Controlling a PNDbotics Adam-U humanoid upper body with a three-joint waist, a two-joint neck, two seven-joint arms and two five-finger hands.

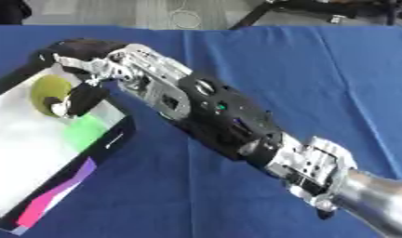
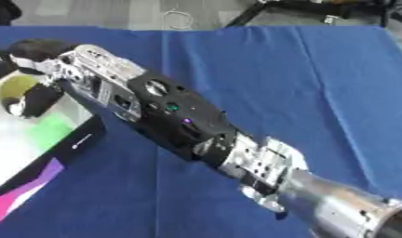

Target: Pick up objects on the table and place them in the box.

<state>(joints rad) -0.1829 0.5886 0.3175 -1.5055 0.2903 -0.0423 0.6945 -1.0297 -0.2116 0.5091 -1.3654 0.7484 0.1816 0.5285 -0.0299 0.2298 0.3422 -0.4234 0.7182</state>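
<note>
**Right hand over the box, ball at its fingertips**

Right hand [image 1: 90, 62] reaches across the blue table [image 1: 318, 69] from the lower right, its arm [image 1: 229, 121] lying diagonally over the cloth, and hangs above the box [image 1: 115, 139] at the left edge. Its fingers curl down over an olive-green ball [image 1: 48, 90], with the thumb against the ball's near side, but the hand is open. Whether the ball rests on the box floor or is still just clear of it cannot be told.

Inside the box, on its white floor, lies a light green piece [image 1: 83, 130] just below the ball; a pink and purple pattern is on the box's outer side wall near the front corner. The green piece sits apart from the hand. The left hand shows in neither view.

By my reading, the step in hand is the placing: the ball is already within the box walls, not out on the cloth. The fingers and thumb are already spread to free the ball; the next move calls for the hand to lift straight up, clear of the dark box rim, before it swings back over the table. A round ball may roll once freed, though the walls should keep it in.
</note>
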